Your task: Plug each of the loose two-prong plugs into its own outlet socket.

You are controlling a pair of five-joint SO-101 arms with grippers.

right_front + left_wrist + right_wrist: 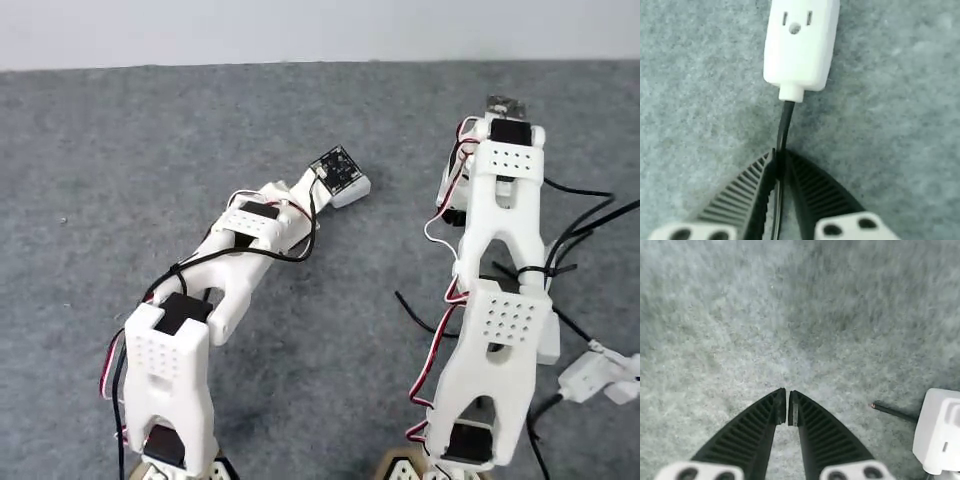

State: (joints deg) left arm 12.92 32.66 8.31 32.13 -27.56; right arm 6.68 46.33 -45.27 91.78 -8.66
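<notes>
Socket (800,45), white, is lying on the grey mat (900,100) in the upper centre of the left wrist view, its slotted face turned toward the camera. Its black cord (786,120) is running from the collar down the frame into the left gripper (781,159). The gripper is clamping the cord between its ribbed fingers (815,190).

In the right wrist view, the right gripper (788,401) is sitting over bare mat with its fingers pressed together and nothing between them. A white block (940,437) is lying at the lower right edge of that frame, cut off by the border. Whether it is a plug or a socket cannot be told. A black wire end (892,412) is lying just beside it.

The high view is adding the overall layout. One arm (240,250) is slanting from the lower left toward the centre. The other arm (500,250) is stretching from the lower right to the upper right. White connector pieces (590,375) with black cables (580,215) are lying at the lower right edge, near the second arm's base.
</notes>
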